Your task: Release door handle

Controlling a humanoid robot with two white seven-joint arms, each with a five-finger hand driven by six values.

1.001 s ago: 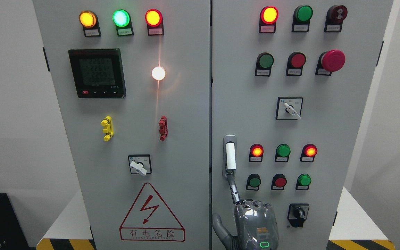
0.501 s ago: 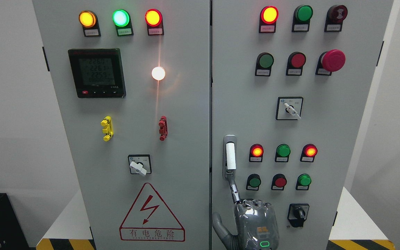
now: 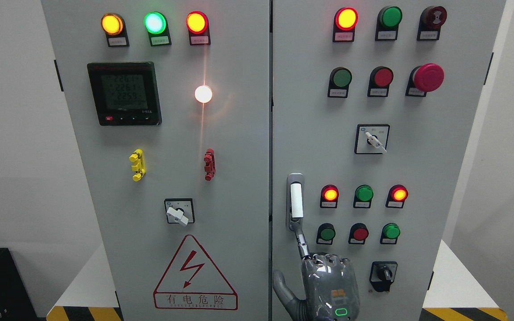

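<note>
You are looking at the door handle standing upright at the right door's left edge. One extended finger is touching its lower end; the right hand, gripping nothing, is sitting just below.

The door handle is a tall, thin silver plate with a white bar on it. It stands straight up and lies flat against the gray door. It sits at the left edge of the right door, right beside the dark gap between the two doors, a bit below the middle. To its right is a lit red light. One thin metal finger reaches up from below and touches the bottom end of the handle.
</note>
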